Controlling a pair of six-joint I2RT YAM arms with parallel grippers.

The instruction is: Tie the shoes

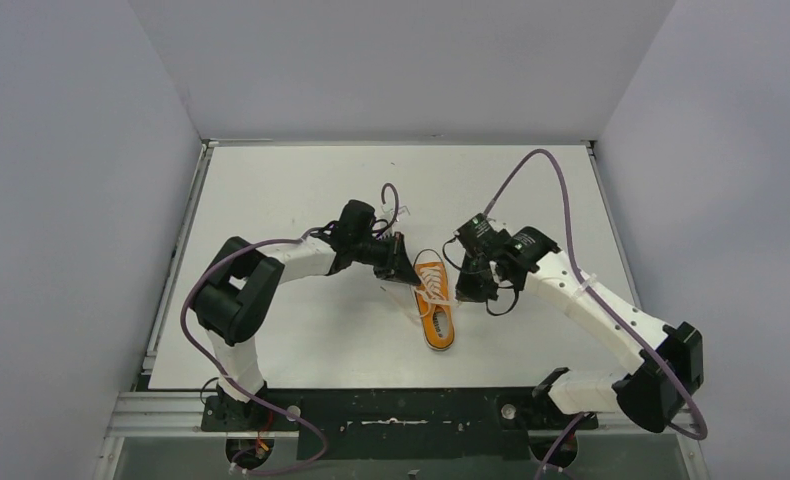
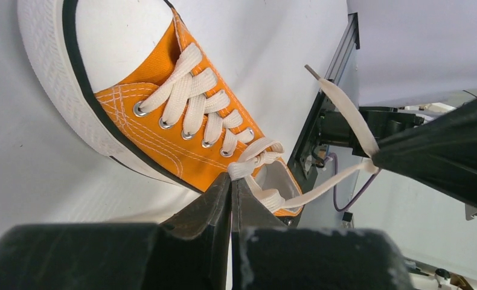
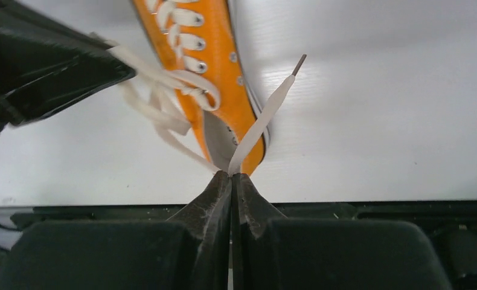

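Observation:
A small orange sneaker (image 1: 434, 303) with white sole and toe cap lies mid-table, toe toward the back wall. It also shows in the left wrist view (image 2: 163, 121) and the right wrist view (image 3: 215, 66). My left gripper (image 1: 408, 272) is at the shoe's left, by its opening, shut on a whitish lace (image 2: 248, 166) at its tips (image 2: 230, 178). My right gripper (image 1: 468, 285) is at the shoe's right, shut on the other lace (image 3: 263, 115) at its tips (image 3: 230, 175). That lace's free end with its aglet sticks up beyond the jaws and shows taut in the left wrist view (image 2: 345, 112).
The white table (image 1: 301, 330) has grey walls on three sides and a metal rail along its left edge (image 1: 176, 270). Purple cables (image 1: 536, 160) loop above both arms. The black base bar (image 1: 401, 410) runs along the near edge.

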